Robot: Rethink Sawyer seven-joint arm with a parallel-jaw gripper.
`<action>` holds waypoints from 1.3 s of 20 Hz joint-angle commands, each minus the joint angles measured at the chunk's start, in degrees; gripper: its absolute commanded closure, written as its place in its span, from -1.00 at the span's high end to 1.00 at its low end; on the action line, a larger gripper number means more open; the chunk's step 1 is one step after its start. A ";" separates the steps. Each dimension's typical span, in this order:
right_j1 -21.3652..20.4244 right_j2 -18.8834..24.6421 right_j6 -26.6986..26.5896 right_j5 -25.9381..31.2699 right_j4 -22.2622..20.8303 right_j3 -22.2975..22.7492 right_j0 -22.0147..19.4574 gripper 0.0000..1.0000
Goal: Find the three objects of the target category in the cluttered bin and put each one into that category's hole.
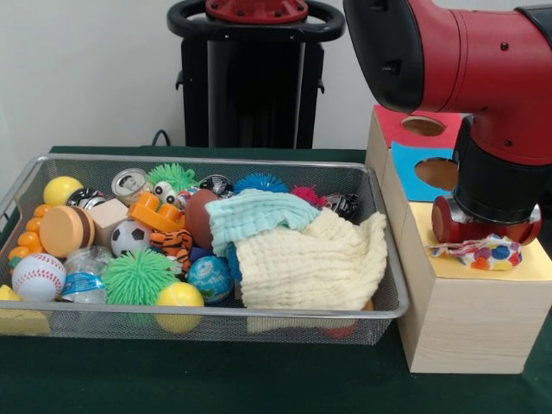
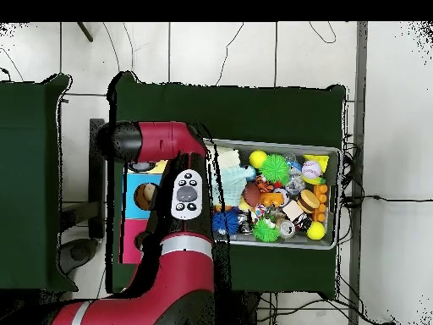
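The wire mesh bin (image 1: 207,315) holds several toys, with a teal cloth (image 1: 254,216) and a cream cloth (image 1: 310,259) piled at its right end. To its right stands a wooden box (image 1: 466,319) topped by red, blue and yellow panels. My gripper (image 1: 486,246) is down on the yellow panel (image 1: 536,259), and a polka-dot cloth (image 1: 492,255) bunches right under it. The wrist hides how the gripper stands on the cloth. In the overhead view the arm (image 2: 182,195) covers the gripper and part of the box (image 2: 135,196).
Balls, a spiky green toy (image 1: 138,276), a baseball (image 1: 38,276), a can (image 1: 129,183) and an orange toy fill the bin's left part. Round holes show in the red panel (image 1: 423,126) and blue panel (image 1: 438,172). The bin (image 2: 331,152) lies beside the box.
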 commanded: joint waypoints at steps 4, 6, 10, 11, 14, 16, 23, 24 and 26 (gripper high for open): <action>10.92 3.30 -1.30 1.65 -5.44 3.42 -3.82 -1.00; 10.64 2.93 -0.84 1.95 -5.45 3.57 -3.66 -1.00; 7.78 3.31 -1.58 2.88 -4.94 5.86 -4.56 -1.00; 6.64 3.55 -2.01 2.56 -4.90 7.04 -4.86 -1.00; 3.15 4.14 -3.09 2.56 -4.71 10.24 -5.57 -1.00; 1.26 4.39 -3.28 3.03 -4.64 11.49 -5.89 -1.00; -2.85 4.70 -2.87 4.96 -5.16 13.63 -6.13 -1.00; -3.48 4.92 -2.87 5.19 -4.99 14.05 -6.30 -1.00; -5.03 5.20 -2.92 5.17 -4.88 15.23 -6.46 -1.00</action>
